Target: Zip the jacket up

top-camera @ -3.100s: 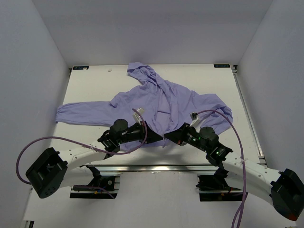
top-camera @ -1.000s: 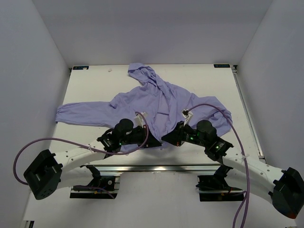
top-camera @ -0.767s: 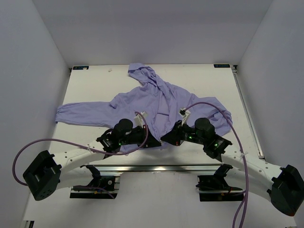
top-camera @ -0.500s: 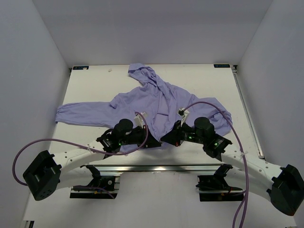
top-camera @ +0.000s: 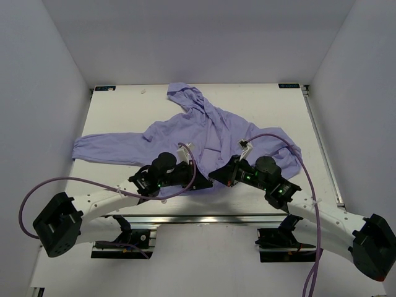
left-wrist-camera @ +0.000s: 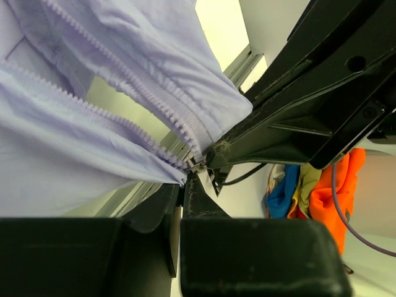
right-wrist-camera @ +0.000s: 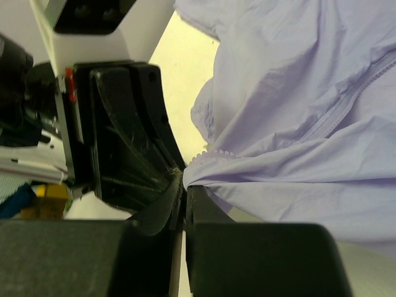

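The lavender jacket (top-camera: 210,133) lies spread on the table, hood at the far side, one sleeve stretched left. Its front zipper is open at the near hem. My left gripper (top-camera: 207,182) is shut on the jacket's bottom hem at the zipper end (left-wrist-camera: 197,164), where the two rows of zipper teeth (left-wrist-camera: 133,80) meet. My right gripper (top-camera: 215,176) is shut on the jacket hem (right-wrist-camera: 189,179) beside the other zipper edge (right-wrist-camera: 213,154). The two grippers touch tip to tip at the hem's centre.
The white table (top-camera: 117,111) has a metal rail (top-camera: 204,218) along its near edge. White walls stand on the left, right and far sides. Purple cables (top-camera: 74,182) loop off both arms. Coloured cloth (left-wrist-camera: 312,179) lies off the table below.
Both grippers have stayed close together at the hem's centre. The left gripper sank a little and the right wrist shifted slightly, bunching the hem between them.
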`<state>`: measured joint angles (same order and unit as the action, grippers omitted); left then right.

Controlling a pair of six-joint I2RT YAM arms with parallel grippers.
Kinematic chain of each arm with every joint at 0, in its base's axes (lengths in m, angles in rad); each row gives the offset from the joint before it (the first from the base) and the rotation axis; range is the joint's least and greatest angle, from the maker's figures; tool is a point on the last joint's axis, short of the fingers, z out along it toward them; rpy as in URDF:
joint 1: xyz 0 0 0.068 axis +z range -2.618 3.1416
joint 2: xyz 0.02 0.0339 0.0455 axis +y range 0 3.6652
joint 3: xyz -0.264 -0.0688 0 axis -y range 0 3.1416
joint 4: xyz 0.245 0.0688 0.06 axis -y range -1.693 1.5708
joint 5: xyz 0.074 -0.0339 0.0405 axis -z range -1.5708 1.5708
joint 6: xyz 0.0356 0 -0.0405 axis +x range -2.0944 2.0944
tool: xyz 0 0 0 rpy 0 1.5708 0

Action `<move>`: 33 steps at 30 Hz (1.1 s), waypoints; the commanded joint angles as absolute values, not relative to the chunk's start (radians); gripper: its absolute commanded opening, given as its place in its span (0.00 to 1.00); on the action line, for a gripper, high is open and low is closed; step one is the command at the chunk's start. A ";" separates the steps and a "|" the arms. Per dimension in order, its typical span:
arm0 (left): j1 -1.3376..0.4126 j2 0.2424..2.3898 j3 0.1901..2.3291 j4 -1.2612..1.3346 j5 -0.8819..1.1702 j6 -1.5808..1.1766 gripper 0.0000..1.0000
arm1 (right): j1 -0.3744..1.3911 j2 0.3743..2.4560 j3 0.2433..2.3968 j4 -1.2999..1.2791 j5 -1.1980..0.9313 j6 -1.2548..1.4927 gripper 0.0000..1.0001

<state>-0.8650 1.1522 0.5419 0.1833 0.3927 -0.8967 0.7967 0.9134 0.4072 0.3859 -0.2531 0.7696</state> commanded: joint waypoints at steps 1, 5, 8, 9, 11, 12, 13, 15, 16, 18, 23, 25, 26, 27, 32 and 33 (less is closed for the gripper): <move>-0.923 1.167 0.584 0.140 0.433 -0.867 0.00 | 0.798 0.877 0.425 0.603 -0.111 0.839 0.00; -0.960 1.172 0.592 0.127 0.420 -0.861 0.00 | 0.798 0.877 0.445 0.603 -0.065 0.841 0.00; -0.980 1.173 0.600 0.112 0.413 -0.857 0.00 | 0.798 0.880 0.451 0.597 -0.040 0.839 0.00; -0.983 1.173 0.601 0.106 0.413 -0.856 0.00 | 0.798 0.881 0.453 0.595 -0.037 0.835 0.00; -0.994 1.177 0.604 0.103 0.417 -0.853 0.00 | 0.798 0.879 0.451 0.600 -0.031 0.836 0.00; -0.997 1.180 0.604 0.110 0.423 -0.853 0.00 | 0.798 0.877 0.451 0.598 -0.025 0.836 0.00; -1.002 1.181 0.604 0.113 0.426 -0.853 0.00 | 0.798 0.876 0.448 0.597 -0.020 0.838 0.00; -1.006 1.186 0.606 0.117 0.433 -0.850 0.00 | 0.798 0.871 0.445 0.594 -0.025 0.836 0.00; -1.006 1.184 0.606 0.117 0.431 -0.850 0.00 | 0.798 0.868 0.446 0.585 -0.029 0.836 0.00; -1.006 1.172 0.614 0.092 0.405 -0.847 0.00 | 0.798 0.859 0.449 0.539 -0.046 0.825 0.00; -1.002 1.114 0.620 0.031 0.264 -0.845 0.00 | 0.798 0.841 0.446 0.381 -0.118 0.793 0.00; -0.999 1.089 0.629 0.017 0.230 -0.839 0.00 | 0.798 0.828 0.430 0.322 -0.135 0.804 0.00; -0.993 1.082 0.635 0.008 0.218 -0.838 0.00 | 0.798 0.822 0.413 0.304 -0.147 0.805 0.09; -0.989 1.075 0.638 0.006 0.192 -0.838 0.00 | 0.798 0.818 0.404 0.293 -0.156 0.808 0.12; -0.965 1.072 0.623 0.057 0.201 -0.841 0.00 | 0.798 0.802 0.388 0.285 -0.230 0.802 0.48; -0.960 1.077 0.618 0.066 0.212 -0.844 0.00 | 0.798 0.805 0.387 0.294 -0.245 0.805 0.53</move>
<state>-0.9730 1.0946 0.6014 0.0460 0.2062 -0.8532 0.7994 0.8139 0.3935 0.2779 -0.1890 0.8120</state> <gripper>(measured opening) 0.141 0.494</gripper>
